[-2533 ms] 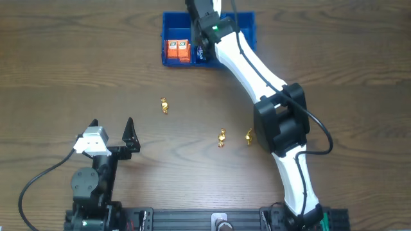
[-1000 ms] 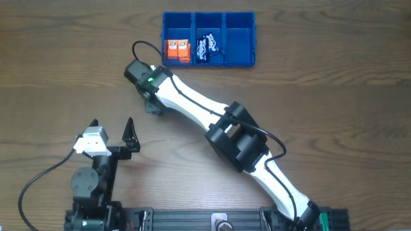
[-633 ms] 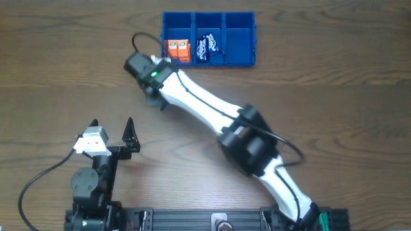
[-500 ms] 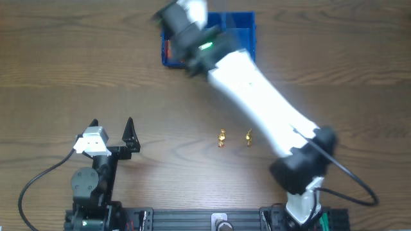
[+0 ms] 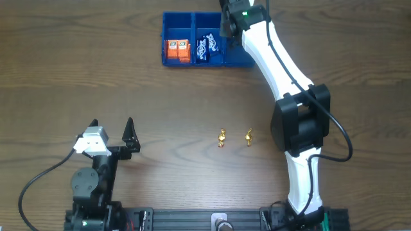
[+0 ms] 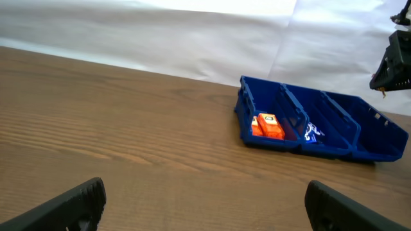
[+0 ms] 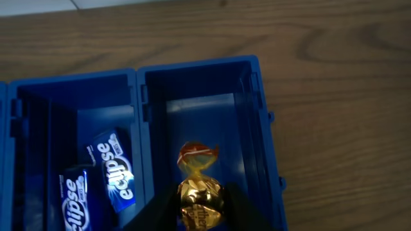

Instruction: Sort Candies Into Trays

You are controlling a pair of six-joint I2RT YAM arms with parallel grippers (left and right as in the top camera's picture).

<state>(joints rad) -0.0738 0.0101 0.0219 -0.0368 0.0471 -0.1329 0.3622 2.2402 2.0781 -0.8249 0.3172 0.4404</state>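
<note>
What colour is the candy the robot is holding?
The candy is gold foil; right wrist view shows it best.

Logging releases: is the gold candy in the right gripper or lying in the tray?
Held: the right gripper pinches the gold candy over the tray, above its end compartment.

My left arm (image 5: 96,176) sits folded in the lower left of the top view. My left hand (image 5: 112,125) points up the frame with its fingers spread wide. My right arm (image 5: 276,61) stretches from the lower right to the top edge, just right of centre. My right hand (image 7: 200,212) is pinched on a gold candy (image 7: 200,192).
</note>
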